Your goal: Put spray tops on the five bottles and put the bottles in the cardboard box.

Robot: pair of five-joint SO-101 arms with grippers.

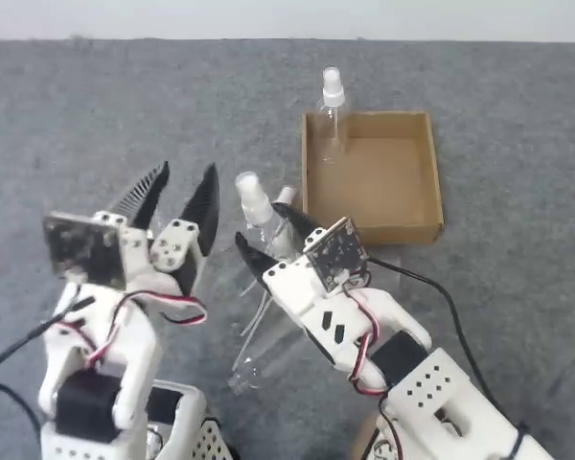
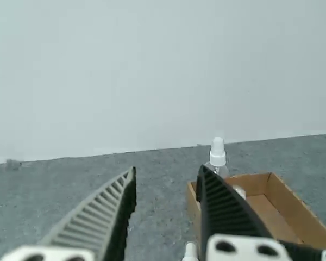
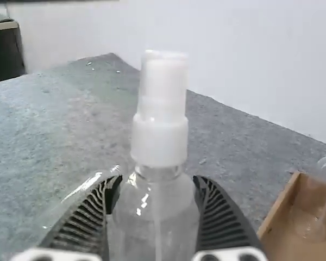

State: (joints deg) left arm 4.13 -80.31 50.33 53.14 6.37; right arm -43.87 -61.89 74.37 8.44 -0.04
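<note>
The right gripper [image 1: 259, 222] is clamped on a clear spray bottle [image 1: 254, 199] just below centre of the high view. Its black fingers [image 1: 299, 220] press the bottle's body from both sides, and the white spray top stands upright above them. In the right wrist view the same bottle [image 3: 158, 136] rises between the two ribbed fingers of the gripper [image 3: 157, 182]. A second white top [image 1: 286, 195] shows just beside the held bottle; what it sits on cannot be made out.

The left gripper [image 1: 187, 171] stands apart and holds nothing, at centre left, near the held bottle but not touching it.

The cardboard box [image 1: 393, 182] lies at upper right on the grey desk [image 1: 96, 105]. One capped bottle [image 1: 333, 110] stands upright in its upper-left corner — the left wrist view shows this bottle [image 2: 217, 155] and the box [image 2: 277, 201] beyond the spread left gripper [image 2: 167, 171].

Clear bottles [image 1: 254, 335] lie on the desk at lower centre, between the two arms — their number is hard to tell.
</note>
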